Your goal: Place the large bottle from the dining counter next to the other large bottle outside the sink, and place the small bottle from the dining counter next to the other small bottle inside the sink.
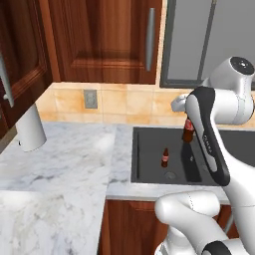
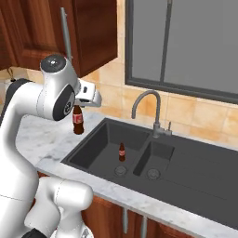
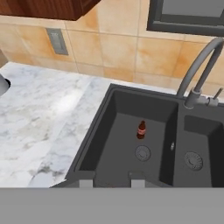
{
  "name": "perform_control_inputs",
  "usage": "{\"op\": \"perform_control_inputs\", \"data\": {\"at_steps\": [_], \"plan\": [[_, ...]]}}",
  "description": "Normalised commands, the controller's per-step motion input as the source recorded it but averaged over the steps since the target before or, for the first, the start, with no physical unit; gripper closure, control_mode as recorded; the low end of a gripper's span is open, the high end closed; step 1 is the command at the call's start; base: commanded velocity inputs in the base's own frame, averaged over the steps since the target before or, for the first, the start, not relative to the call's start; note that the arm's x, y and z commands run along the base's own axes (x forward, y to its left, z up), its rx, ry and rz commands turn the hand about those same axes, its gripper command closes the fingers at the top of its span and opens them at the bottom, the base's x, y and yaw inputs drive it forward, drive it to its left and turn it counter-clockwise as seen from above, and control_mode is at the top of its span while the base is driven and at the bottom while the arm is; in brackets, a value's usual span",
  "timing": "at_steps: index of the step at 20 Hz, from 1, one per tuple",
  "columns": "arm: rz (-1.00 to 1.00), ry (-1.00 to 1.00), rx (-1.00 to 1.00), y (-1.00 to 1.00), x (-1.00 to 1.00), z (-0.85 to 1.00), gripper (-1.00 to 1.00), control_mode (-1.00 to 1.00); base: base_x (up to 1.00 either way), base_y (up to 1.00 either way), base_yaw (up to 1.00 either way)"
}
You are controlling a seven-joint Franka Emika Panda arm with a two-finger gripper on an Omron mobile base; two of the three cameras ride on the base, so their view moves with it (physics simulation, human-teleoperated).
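Gripping brown bottle (image 2: 78, 120) by neck, fingers (image 2: 80, 103) clamped, arm half-hiding it above sink (image 2: 195, 160).

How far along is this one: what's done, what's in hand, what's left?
Done: nothing can be confirmed; the large-bottle step cannot be judged from these views. In hand: the tool is shut on a brown bottle, held up in the air by the sink. Left: lower it into the left basin beside the small bottle standing there, then let go.
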Motion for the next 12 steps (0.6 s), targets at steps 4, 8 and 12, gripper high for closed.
{"op": "perform_control_inputs", "data": {"at_steps": [4,8,12], "plan": [[0.00,0.00,0.00,0.00,0.00,0.00,1.00,1.00,0.16,-0.12,0.23],[0.00,0.00,0.00,0.00,0.00,0.00,1.00,1.00,0.15,-0.08,0.24],[0.00,0.00,0.00,0.00,0.00,0.00,1.00,1.00,0.14,-0.10,0.24]]}}
